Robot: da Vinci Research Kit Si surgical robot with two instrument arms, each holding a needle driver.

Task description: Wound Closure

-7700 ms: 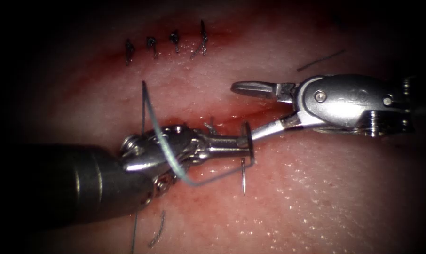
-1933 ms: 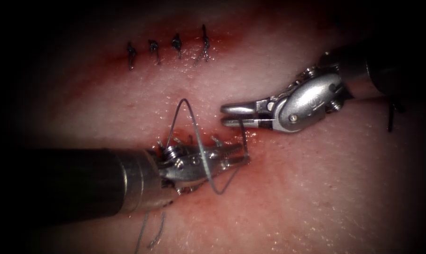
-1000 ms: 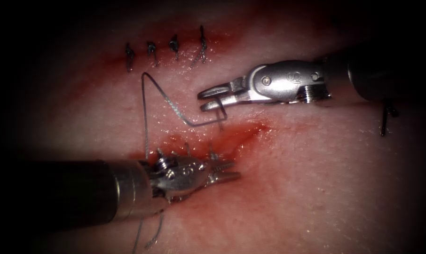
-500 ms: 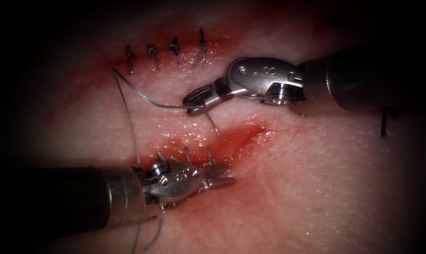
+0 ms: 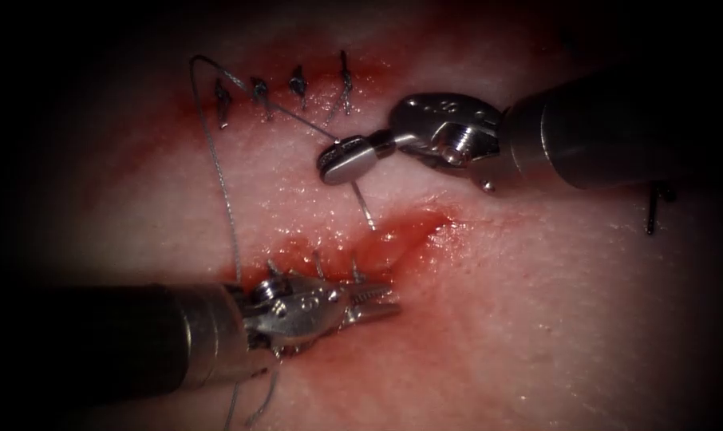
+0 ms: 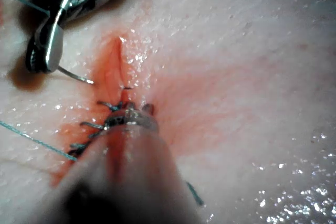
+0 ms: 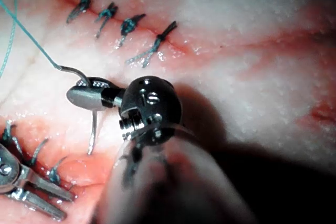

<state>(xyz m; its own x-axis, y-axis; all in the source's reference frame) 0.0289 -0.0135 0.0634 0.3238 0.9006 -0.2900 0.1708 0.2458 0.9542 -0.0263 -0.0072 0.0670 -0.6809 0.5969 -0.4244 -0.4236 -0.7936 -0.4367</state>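
Note:
My right tool [image 5: 339,162] is above the cut [image 5: 413,229], its jaws shut on the curved needle [image 5: 364,209] near the thread end. The needle's tip hangs free just over the cut's upper edge, out of the tissue [image 5: 537,319]. In the right wrist view the needle [image 7: 93,129] curves down from the shut right tool [image 7: 84,98]. Thread [image 5: 222,183] runs from the needle up to the left, then down to the stitched left part of the cut. My left tool [image 5: 392,298] rests below the cut with its jaws slightly open, holding nothing.
A closed row of several dark stitches [image 5: 298,84] lies above. Several knots with cut ends [image 5: 318,262] stand along the left part of the cut, amid red fluid. A loose thread piece [image 5: 655,209] lies at the far right, and more thread ends [image 5: 266,395] trail below the left tool.
The right tool has kept the needle just over the cut and turned its wrist. The thread loop has swung up to the left. The left tool has barely moved.

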